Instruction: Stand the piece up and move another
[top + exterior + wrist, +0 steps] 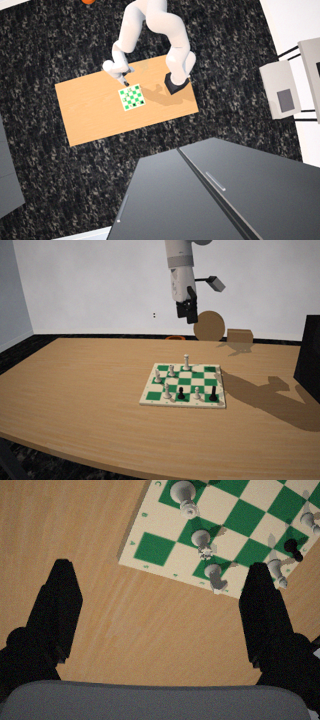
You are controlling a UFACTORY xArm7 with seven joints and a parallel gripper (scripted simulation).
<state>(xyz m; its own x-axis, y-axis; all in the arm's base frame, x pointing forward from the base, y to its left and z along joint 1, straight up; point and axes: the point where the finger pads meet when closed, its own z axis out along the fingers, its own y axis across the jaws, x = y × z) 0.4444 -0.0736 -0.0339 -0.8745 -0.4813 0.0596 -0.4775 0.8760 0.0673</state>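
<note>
The green-and-white board (pixel 184 384) lies on the wooden table; it also shows in the overhead view (pixel 131 96) and the wrist view (pixel 234 507). A white queen (pixel 186 362) stands upright on C5; in the wrist view (pixel 183 496) it is near the board's left edge. A black pawn (pixel 181 392) stands upright on C1, and also shows in the wrist view (pixel 292 548). My gripper (pixel 187 313) hangs high above the table, just beyond the board's far edge. It is open and empty. In the wrist view (pixel 160 614) bare table lies between its fingers.
Other upright pieces: white knight (pixel 157 376), white rook (pixel 171 370), white bishop (pixel 167 391), white pawn (pixel 196 392), tall black piece (pixel 212 393). The arm's black base (pixel 175 83) stands at the table's right. A round wooden disc (pixel 208 326) and box (pixel 239 335) sit behind the table.
</note>
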